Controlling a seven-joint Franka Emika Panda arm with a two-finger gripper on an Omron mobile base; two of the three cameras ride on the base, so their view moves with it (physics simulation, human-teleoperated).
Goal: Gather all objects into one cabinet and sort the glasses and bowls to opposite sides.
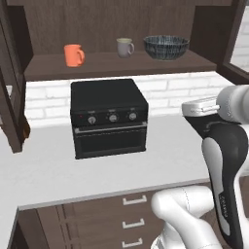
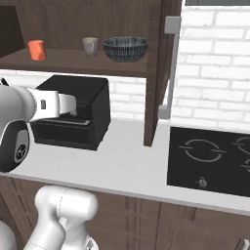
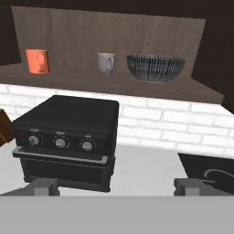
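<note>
The cabinet's shelf (image 1: 121, 65) carries three things in a row. An orange mug (image 1: 74, 55) (image 2: 36, 50) (image 3: 37, 61) stands at the left. A grey-beige mug (image 1: 125, 47) (image 2: 90, 46) (image 3: 106, 62) is in the middle. The wide dark patterned bowl (image 1: 166, 47) (image 2: 125, 49) (image 3: 156, 67) sits at the right. Both cabinet doors stand open, and the right door (image 2: 156, 73) shows its grey bar handle (image 2: 169, 68). My gripper (image 3: 118, 186) is open and holds nothing. It hovers over the counter, below the shelf, facing the cabinet.
A black countertop oven (image 1: 108, 116) (image 3: 68, 137) stands on the pale counter (image 1: 44, 170) under the shelf's left half. A black cooktop (image 2: 210, 156) lies to the right. Drawer fronts (image 1: 133, 214) run below the counter. A brown object (image 1: 24, 129) sits by the left door.
</note>
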